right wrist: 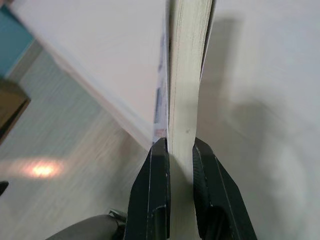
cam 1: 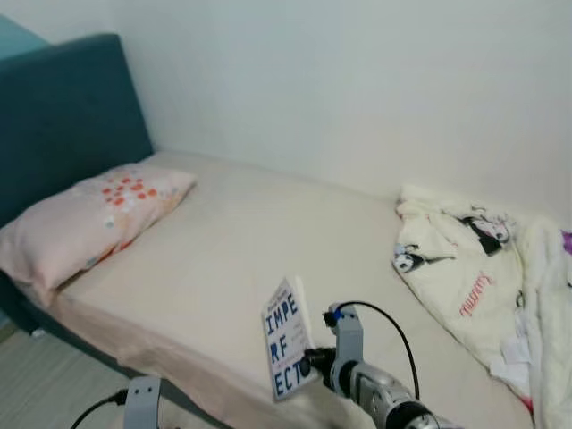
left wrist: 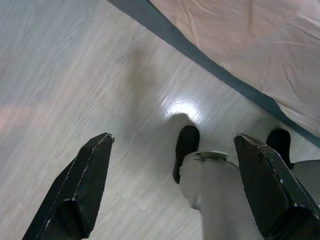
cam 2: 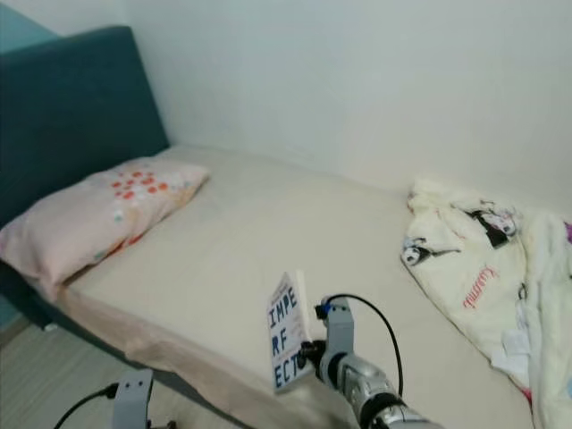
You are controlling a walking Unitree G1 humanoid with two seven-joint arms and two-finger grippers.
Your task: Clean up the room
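A white paperback book point(cam 1: 286, 336) with blue cover letters stands upright above the near edge of the bed point(cam 1: 223, 259). My right gripper point(right wrist: 180, 150) is shut on the book point(right wrist: 186, 75), one black finger on each cover, seen edge-on in the right wrist view. The right arm point(cam 1: 380, 389) reaches in from the lower right. My left gripper point(left wrist: 175, 150) hangs low over the wooden floor point(left wrist: 75, 75) beside the bed, its fingers point(left wrist: 87, 175) wide open with nothing between them.
A pink pillow point(cam 1: 89, 219) lies at the head of the bed by a teal headboard point(cam 1: 63, 116). A cream cartoon-print blanket point(cam 1: 474, 277) is bunched at the right. The robot's legs and dark feet point(left wrist: 186, 147) stand on the floor.
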